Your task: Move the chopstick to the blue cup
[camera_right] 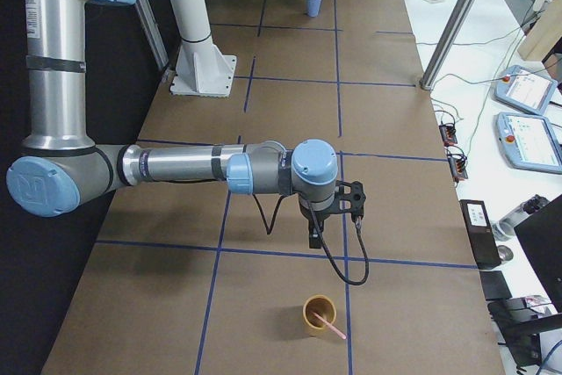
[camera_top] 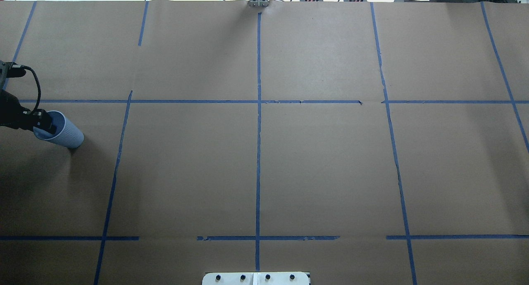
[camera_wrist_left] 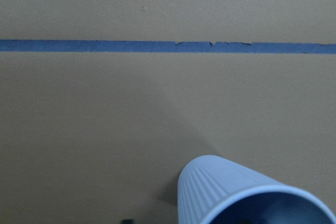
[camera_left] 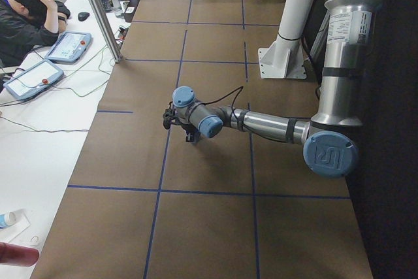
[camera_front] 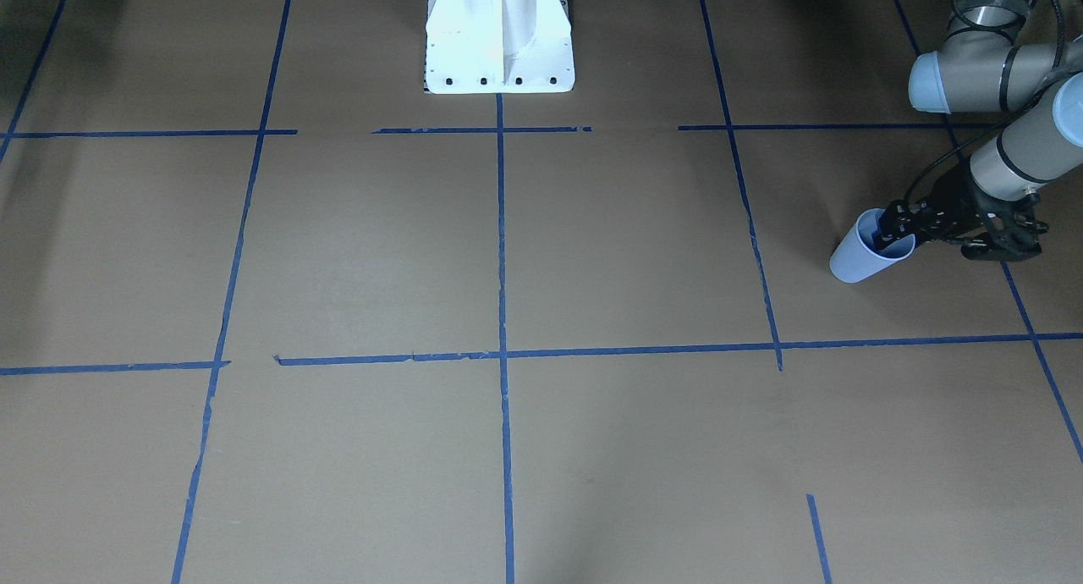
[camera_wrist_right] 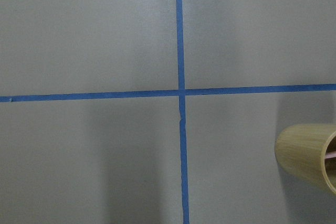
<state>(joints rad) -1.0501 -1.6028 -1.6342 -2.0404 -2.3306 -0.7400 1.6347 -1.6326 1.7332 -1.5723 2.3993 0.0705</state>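
Across the whole table lies smooth brown paper, ruled into large rectangles by blue tape whose strips are torn and patchy in places. At the left of the left-end view runs a white side table strewn with cables. It carries two flat grey controllers, and a person in dark clothes sits at it. A bare metal post rises at the paper's edge.

At the far left of the overhead view, the black, angular left hand meets the blue cup. One finger is down inside the mouth beside the rim, but I cannot tell whether the wall is pinched. The cup is pale and matte, round-mouthed, with fine ribs running down its tapered side.

At bottom centre of that view sits a white pedestal with a row of dark bolts.

In the lower middle of the right-end view, the right hand hangs pointing down near a tape line; I cannot tell how wide it stands. Its arm is a grey metal tube with pale blue joint caps. Below it in the frame stands a tan cup with a streaky, wood-like grain. The chopstick, thin, straight and pale pink, leans in this cup, its end poking over the rim toward the lower right, well apart from the blue cup.
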